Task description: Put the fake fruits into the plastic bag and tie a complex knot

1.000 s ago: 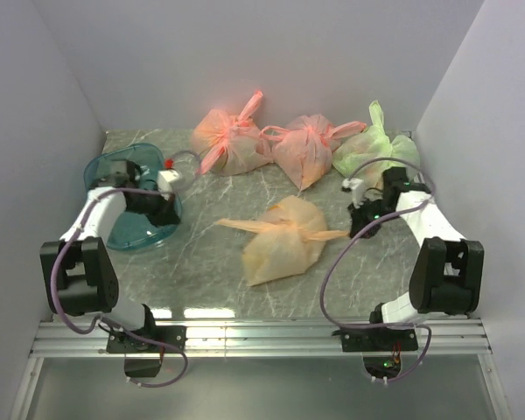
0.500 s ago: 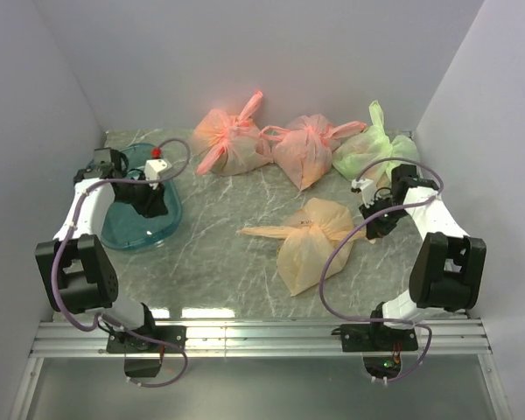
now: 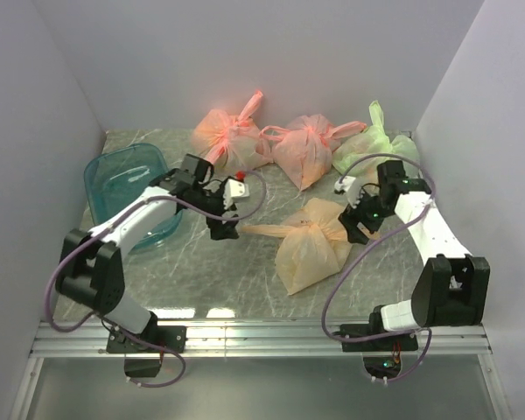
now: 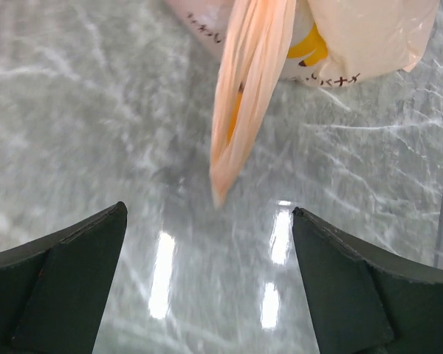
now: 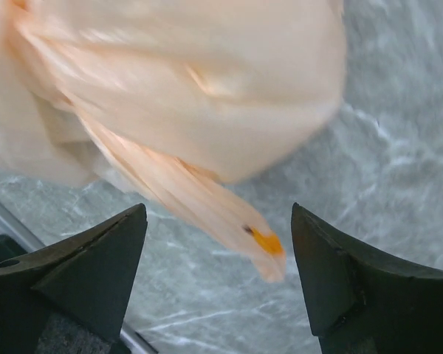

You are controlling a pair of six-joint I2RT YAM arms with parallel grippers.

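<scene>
The plastic bag (image 3: 311,248), pale orange with banana prints, lies bulging on the marble table between my two grippers. Its twisted left handle (image 3: 262,230) points at my left gripper (image 3: 226,229), which is open. In the left wrist view the tip of that handle (image 4: 236,125) ends just ahead of the open left gripper (image 4: 208,210), apart from both fingers. My right gripper (image 3: 355,229) is open at the bag's right side. In the right wrist view the other handle (image 5: 207,199) lies between the spread fingers of the right gripper (image 5: 218,208), ungripped. No fake fruits show apart from the bag.
Two knotted salmon bags (image 3: 227,140) (image 3: 304,150) and a light green bag (image 3: 372,149) sit along the back wall. A teal bowl (image 3: 114,168) stands at the left, behind my left arm. White walls close in both sides.
Both grippers have gone from shut to open. My left arm swung right from the teal bowl to the bag's left handle. The bag slid to the right.
</scene>
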